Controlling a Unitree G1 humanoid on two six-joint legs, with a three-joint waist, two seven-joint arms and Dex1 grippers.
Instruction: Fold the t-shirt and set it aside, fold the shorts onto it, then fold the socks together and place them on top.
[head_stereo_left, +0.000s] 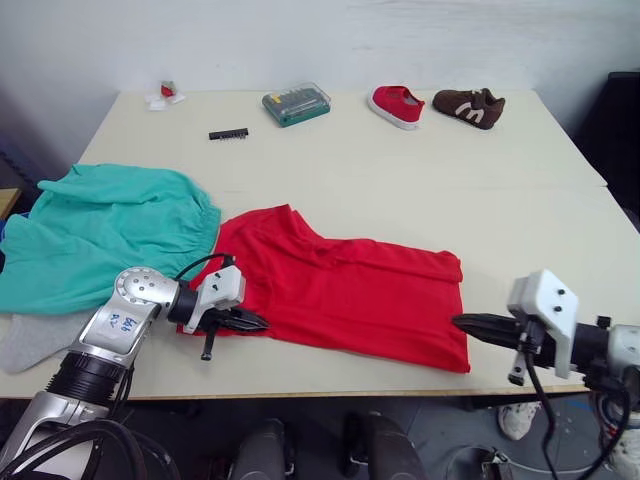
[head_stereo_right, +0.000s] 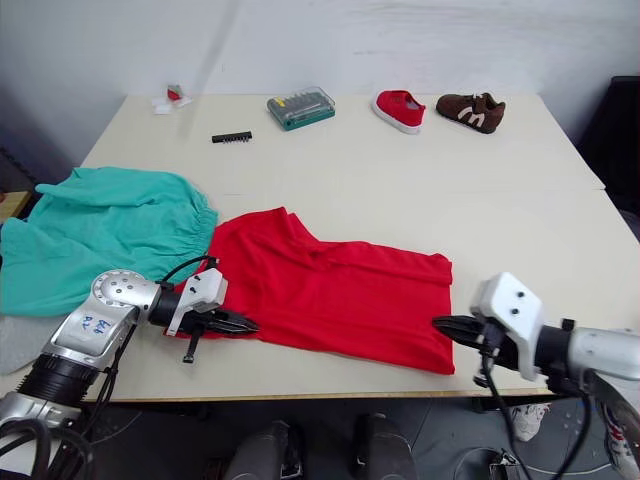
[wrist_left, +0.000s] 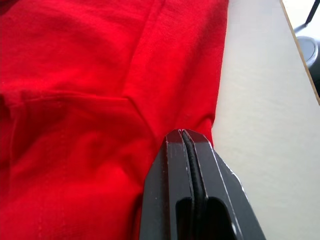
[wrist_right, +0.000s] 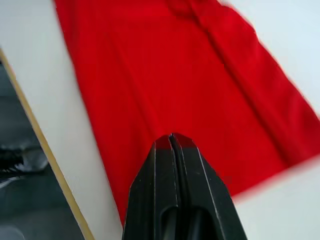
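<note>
Your left gripper, fingers pressed together, rests at the near-left edge of the t-shirt, already partly folded on the table. Your right gripper, also closed with nothing held, is moving fast above the table by its right end. The shorts lie to the left.

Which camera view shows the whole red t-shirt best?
The left eye view: the t-shirt lies whole on the table, between both grippers. The right eye view shows the same. Each wrist view gives just a close patch of red cloth.
</note>
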